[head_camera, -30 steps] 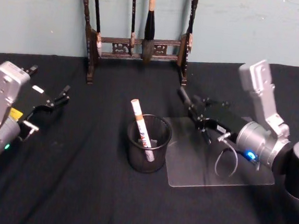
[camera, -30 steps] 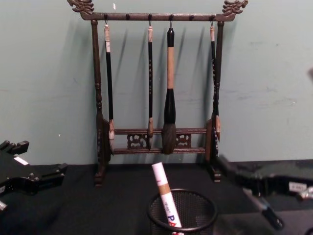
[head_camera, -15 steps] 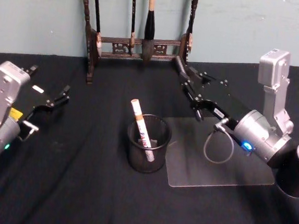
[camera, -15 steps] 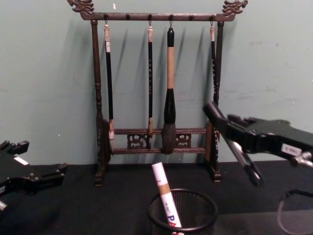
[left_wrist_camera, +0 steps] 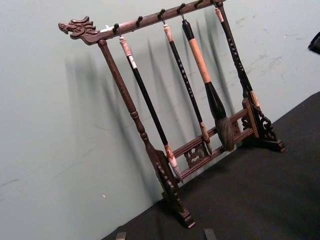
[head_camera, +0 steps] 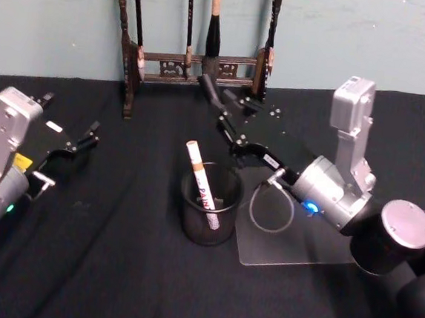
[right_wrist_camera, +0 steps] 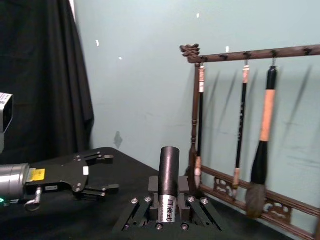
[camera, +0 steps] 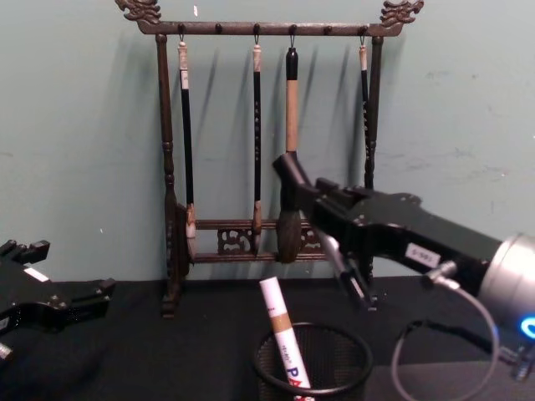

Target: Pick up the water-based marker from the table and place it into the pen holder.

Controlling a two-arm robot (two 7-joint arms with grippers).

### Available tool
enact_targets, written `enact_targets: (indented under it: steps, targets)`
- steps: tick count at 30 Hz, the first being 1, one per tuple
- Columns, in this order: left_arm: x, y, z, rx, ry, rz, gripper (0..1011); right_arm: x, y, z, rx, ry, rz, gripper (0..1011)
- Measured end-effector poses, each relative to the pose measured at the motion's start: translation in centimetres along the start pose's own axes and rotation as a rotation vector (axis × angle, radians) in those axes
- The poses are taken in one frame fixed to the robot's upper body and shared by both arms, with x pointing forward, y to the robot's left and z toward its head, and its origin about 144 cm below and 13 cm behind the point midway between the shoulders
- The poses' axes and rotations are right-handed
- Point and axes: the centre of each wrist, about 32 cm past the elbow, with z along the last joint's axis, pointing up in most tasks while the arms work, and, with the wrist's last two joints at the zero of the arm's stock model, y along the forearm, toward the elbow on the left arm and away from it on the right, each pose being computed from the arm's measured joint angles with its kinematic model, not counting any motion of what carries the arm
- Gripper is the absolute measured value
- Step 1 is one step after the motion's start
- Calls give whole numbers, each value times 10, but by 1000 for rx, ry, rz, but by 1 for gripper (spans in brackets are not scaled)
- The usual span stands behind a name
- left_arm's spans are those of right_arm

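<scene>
marker (right_wrist_camera: 168,184) clamped in right pincer (head_camera: 221,108), above pen holder (head_camera: 210,203)

I am wearing matte black two-fingered grippers, the right gripper (head_camera: 221,108) studded with small silver screws and a white label, the left gripper (head_camera: 88,137) showing a yellow sticker. Silver cylindrical wrists are glowing with blue and green lights, and a grey cable is looping beneath my right wrist.
</scene>
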Motion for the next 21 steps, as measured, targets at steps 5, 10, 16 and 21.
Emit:
enact_targets:
  steps: [5, 10, 16, 21]
  targets:
    - [0, 0, 0, 0, 0, 0, 1001, -2, 6, -6, -5, 13, 16, 230]
    - [0, 0, 0, 0, 0, 0, 1001, -3, 11, -12, -18, 25, 29, 230]
    - [0, 0, 0, 0, 0, 0, 1001, -5, 13, -17, -35, 34, 36, 230]
    - [0, 0, 0, 0, 0, 0, 1001, -6, 14, -20, -50, 40, 40, 230]
